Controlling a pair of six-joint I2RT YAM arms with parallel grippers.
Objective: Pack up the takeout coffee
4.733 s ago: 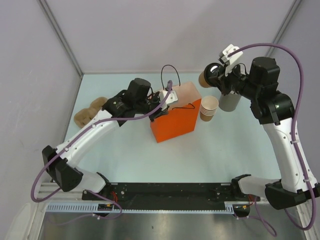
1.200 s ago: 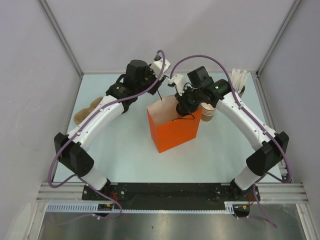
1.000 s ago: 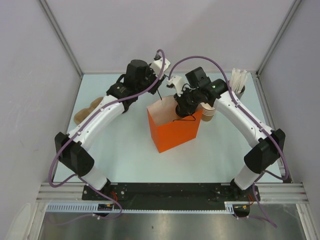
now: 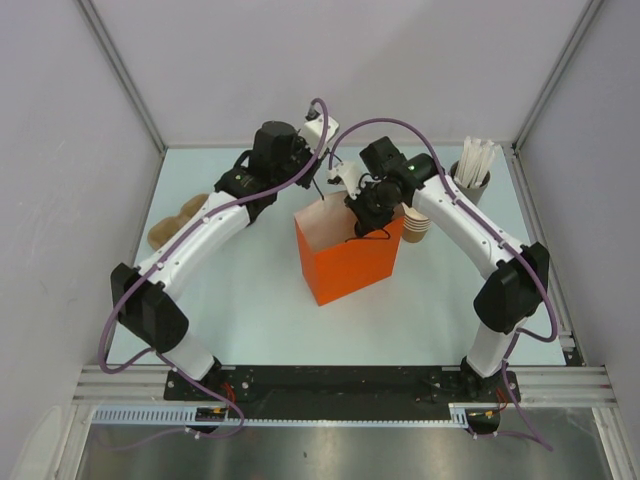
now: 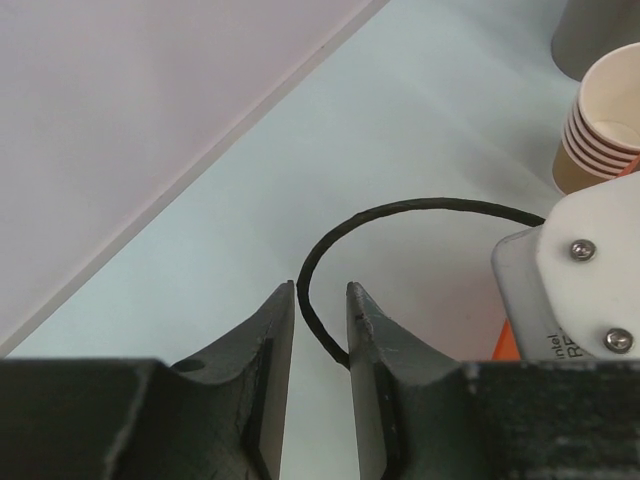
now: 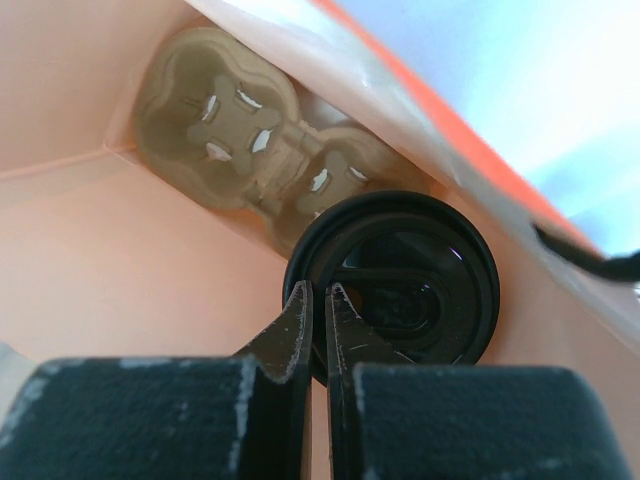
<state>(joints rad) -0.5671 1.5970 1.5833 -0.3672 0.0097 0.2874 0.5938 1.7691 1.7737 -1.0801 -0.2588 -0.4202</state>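
Note:
The takeout coffee shows in the right wrist view as a round black lid (image 6: 420, 290); the cup under it is hidden. It hangs just inside the mouth of the orange paper bag (image 4: 345, 268), above a tan pulp cup carrier (image 6: 240, 130) on the bag's floor. My right gripper (image 6: 320, 295) is shut on the lid's rim and reaches into the bag's mouth (image 4: 362, 212). My left gripper (image 5: 322, 300) is just behind the bag (image 4: 318, 178). Its jaws stand a narrow gap apart. The bag's black cord handle (image 5: 400, 210) runs between them and rests against the right finger (image 5: 368, 340).
A stack of tan cups (image 4: 415, 224) stands right of the bag, also in the left wrist view (image 5: 605, 120). A grey cylinder of white sticks (image 4: 470, 178) stands at the back right. Brown pulp carriers (image 4: 178, 222) lie at the left. Walls close the table's back and sides.
4.7 s ago my right gripper held the coffee high at the back right. It has since lowered it into the bag, shifting slightly left over the last second. My left gripper has drawn the handle back.

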